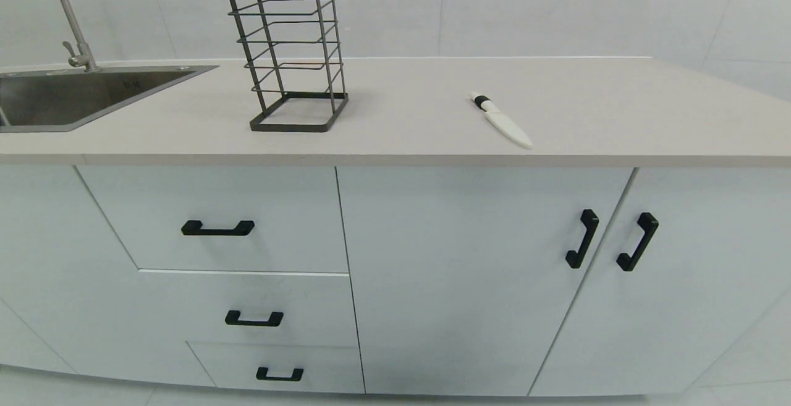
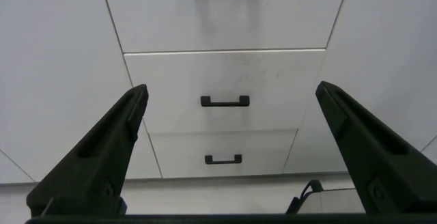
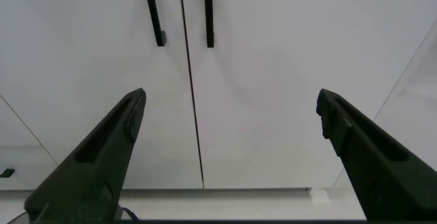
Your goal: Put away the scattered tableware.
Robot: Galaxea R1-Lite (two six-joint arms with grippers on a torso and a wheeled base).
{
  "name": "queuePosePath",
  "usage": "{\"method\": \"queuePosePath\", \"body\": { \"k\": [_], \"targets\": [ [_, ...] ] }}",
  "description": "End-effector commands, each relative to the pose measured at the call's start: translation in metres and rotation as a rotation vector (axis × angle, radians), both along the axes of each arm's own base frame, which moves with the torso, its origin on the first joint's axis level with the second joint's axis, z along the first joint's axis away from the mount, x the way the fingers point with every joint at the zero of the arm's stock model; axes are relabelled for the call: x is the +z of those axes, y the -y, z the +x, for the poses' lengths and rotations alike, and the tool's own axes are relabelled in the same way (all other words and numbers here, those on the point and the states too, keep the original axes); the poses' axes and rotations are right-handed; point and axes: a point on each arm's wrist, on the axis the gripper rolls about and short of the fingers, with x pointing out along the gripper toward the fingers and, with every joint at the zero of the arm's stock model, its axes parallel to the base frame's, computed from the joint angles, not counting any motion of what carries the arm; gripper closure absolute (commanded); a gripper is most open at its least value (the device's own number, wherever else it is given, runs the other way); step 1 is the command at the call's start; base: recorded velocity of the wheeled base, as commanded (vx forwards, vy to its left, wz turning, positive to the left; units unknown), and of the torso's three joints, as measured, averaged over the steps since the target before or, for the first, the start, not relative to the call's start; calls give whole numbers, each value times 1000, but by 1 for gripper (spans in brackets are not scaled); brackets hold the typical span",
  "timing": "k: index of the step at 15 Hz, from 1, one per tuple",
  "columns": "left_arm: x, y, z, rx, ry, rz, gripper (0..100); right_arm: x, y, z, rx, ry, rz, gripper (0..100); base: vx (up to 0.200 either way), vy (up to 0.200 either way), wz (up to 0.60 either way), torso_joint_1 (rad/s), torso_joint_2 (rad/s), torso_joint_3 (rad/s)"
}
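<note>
A white knife [image 1: 502, 120] with a black band on its handle lies flat on the countertop [image 1: 401, 115], right of centre near the front edge. A black wire rack [image 1: 289, 47] with a slotted top stands upright to the knife's left. My left gripper [image 2: 231, 98] is open, high up in front of the drawer stack. My right gripper [image 3: 231, 101] is open too, facing the two cabinet doors. Both hold nothing and are well above counter height.
A steel sink [image 1: 80, 94] with a tall faucet [image 1: 55, 10] sits at the counter's far left. Below are three drawers with black handles [image 1: 217, 228] and a pair of doors with vertical black handles [image 1: 581, 239]. A tiled wall backs the counter.
</note>
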Motion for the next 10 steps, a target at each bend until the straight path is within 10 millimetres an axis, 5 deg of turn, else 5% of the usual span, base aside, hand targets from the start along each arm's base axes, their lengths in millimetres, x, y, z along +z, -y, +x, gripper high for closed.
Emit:
{"method": "queuePosePath", "body": {
  "k": [1,6,10],
  "targets": [
    [0,0,0,1,-1,-1,0,0,0,0,-1,-2,0,0,0,0,0,0,0,0],
    [0,0,0,-1,-1,-1,0,0,0,0,-1,-2,0,0,0,0,0,137,-54,-53],
    [0,0,0,-1,-1,-1,0,0,0,0,-1,-2,0,0,0,0,0,229,-537,-200]
  ]
}}
